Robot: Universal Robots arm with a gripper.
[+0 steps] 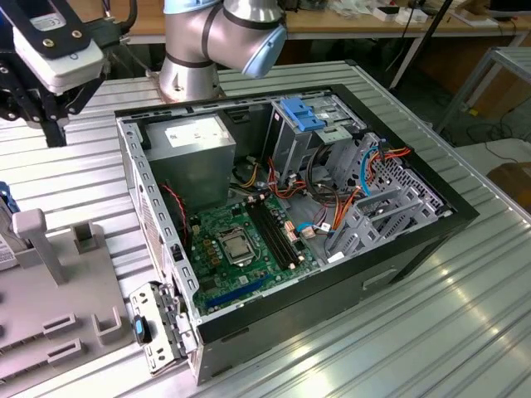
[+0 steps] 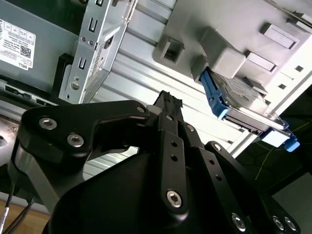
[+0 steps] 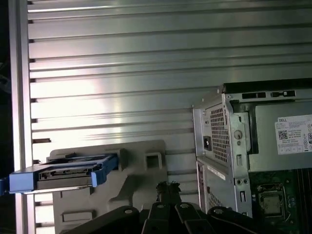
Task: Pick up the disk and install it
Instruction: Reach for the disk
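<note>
Disk parked on edge in a slot of the grey holder, with blue side rails along its long edges and a dark body between them, seen alike in both wrist views. Not gripped, not touched. Well outside the computer case, off at about nine o'clock from it in the exterior view, with the holder resting on the slatted aluminium table.

Gripper poised above the table near holder and case, empty, fingertips drawn narrow against each other (nothing pinched between them). In the exterior view, found at ten o'clock from the case, high up, just under the white camera block on the wrist. Near the disk but apart from it.

Case lying on its side, panel off, innards open upward. Inside:
- grey power supply toward eleven o'clock
- green motherboard around seven
- metal cage with a blue tab at twelve
- bundles of red, orange and blue cables toward three

Arm's base planted just beyond the case, between eleven and twelve o'clock.
</note>
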